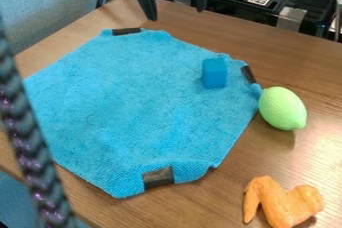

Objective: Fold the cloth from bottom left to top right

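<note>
The gripper (175,9) hangs at the top of the view, its two black fingers spread wide apart with nothing between them. Below it, a blue cloth (133,107) lies spread flat on the wooden table, past the fingertips. Dark patches show at its top, right and bottom corners. A small blue block (214,73) stands on the cloth near its upper right edge.
A green lemon-shaped toy (282,108) touches or nearly touches the cloth's right corner. An orange toy wing (281,203) lies at the lower right. Black equipment (267,2) stands behind the table (300,67). A dark braided cable (30,147) crosses the left side.
</note>
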